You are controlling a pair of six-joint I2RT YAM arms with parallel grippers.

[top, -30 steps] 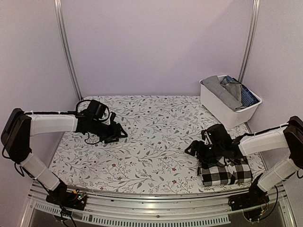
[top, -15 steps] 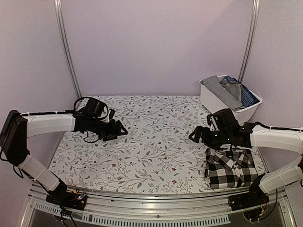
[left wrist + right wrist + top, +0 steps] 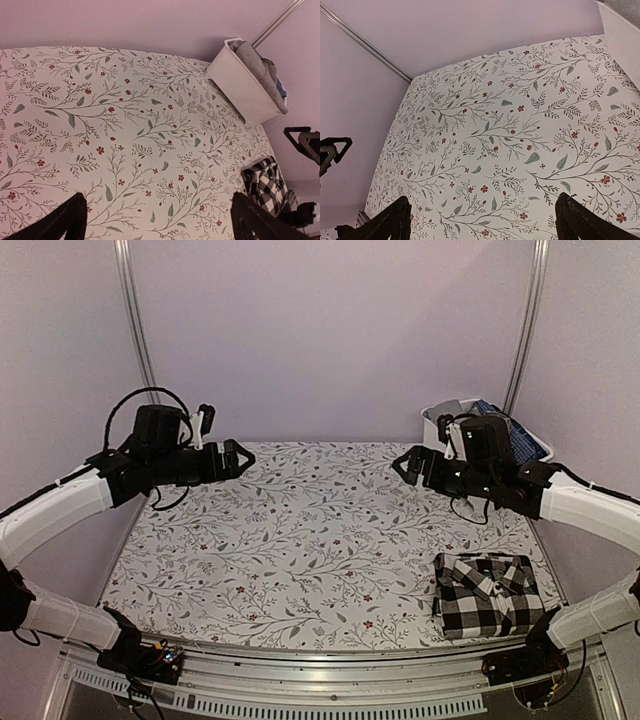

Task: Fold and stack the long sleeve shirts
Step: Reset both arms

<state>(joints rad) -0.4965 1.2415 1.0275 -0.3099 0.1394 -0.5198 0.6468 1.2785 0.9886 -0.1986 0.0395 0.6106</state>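
Observation:
A folded black-and-white check long sleeve shirt (image 3: 487, 592) lies at the table's front right, collar up; the left wrist view shows its edge (image 3: 265, 185). More long sleeve shirts, grey (image 3: 468, 432) and blue patterned (image 3: 520, 440), are heaped in a white bin (image 3: 470, 475). My right gripper (image 3: 405, 465) hangs high over the table's right back, open and empty, well clear of the folded shirt. My left gripper (image 3: 235, 458) hovers open and empty above the left back. Both wrist views show only floral cloth between the spread fingers (image 3: 75, 217) (image 3: 400, 217).
The table carries a floral cloth (image 3: 320, 540). The white bin (image 3: 245, 85) stands at the back right corner against the wall. Metal frame posts (image 3: 135, 340) rise at both back corners. A metal rail (image 3: 320, 690) runs along the front edge.
The right gripper left the check shirt, rose and swung back toward the bin. The left arm lifted from the cloth and its jaws spread wider. The folded shirt stays put.

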